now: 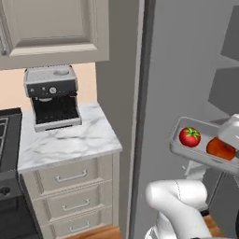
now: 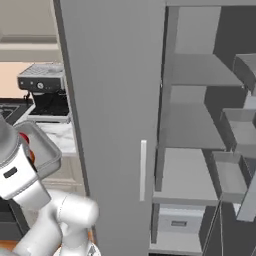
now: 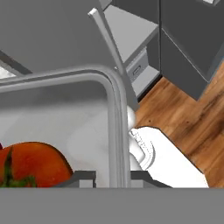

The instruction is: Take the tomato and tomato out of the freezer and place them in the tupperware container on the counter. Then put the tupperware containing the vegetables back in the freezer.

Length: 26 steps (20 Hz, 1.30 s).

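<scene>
The grey tupperware container (image 1: pixel 201 154) hangs in the air in front of the open freezer (image 2: pixel 112 100), well to the right of the counter (image 1: pixel 70 140). In it lie the bright red tomato (image 1: pixel 190 137) with a green stem and the orange-red tomato (image 1: pixel 220 148). My gripper (image 3: pixel 116 177) is shut on the container's rim (image 3: pixel 57 75), with the wall pinched between the finger tips. A tomato (image 3: pixel 35 164) lies close to them inside the tray. In the right base view the container (image 2: pixel 44 145) sits partly behind the white hand.
The freezer door stands swung open, with its pale handle (image 2: pixel 143 170) and grey inner shelves (image 2: pixel 185 175) in sight. A coffee machine (image 1: pixel 52 98) stands on the counter beside a black stove (image 1: pixel 7 135). Wood floor (image 3: pixel 183 109) lies below.
</scene>
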### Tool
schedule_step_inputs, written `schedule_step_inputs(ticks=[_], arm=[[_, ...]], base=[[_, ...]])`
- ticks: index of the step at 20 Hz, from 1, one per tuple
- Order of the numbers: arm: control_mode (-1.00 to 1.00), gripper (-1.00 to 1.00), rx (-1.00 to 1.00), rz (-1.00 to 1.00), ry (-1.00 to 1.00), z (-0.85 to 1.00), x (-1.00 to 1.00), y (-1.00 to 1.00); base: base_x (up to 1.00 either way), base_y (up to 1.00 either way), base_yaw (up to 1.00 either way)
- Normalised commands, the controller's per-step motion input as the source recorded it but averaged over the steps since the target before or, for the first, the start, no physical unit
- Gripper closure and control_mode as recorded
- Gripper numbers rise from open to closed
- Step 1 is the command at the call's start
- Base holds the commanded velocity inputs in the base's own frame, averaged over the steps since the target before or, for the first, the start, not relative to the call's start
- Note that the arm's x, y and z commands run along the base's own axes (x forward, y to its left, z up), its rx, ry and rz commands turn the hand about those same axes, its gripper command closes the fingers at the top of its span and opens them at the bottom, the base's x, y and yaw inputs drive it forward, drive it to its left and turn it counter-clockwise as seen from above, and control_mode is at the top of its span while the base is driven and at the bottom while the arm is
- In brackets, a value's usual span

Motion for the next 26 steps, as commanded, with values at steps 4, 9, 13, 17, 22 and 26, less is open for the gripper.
schedule_step_inputs(ticks=[4,9,13,17,22,26], arm=[[1.0,1.0,0.0,0.0,0.0,0.0,0.0,0.0],[1.0,1.0,0.0,0.0,0.0,0.0,0.0,0.0],[1.0,1.0,0.0,0.0,0.0,0.0,0.0,0.0],[1.0,1.0,0.0,0.0,0.0,0.0,0.0,0.0],[1.0,1.0,0.0,0.0,0.0,0.0,0.0,0.0],[1.0,1.0,0.0,0.0,0.0,0.0,0.0,0.0]], base=[[0.09,-0.81,0.02],[0.25,-0.37,0.0],[0.4,-0.51,0.0],[0.39,-0.56,0.0],[0.35,-0.04,-0.11],[0.58,-0.2,-0.13]])
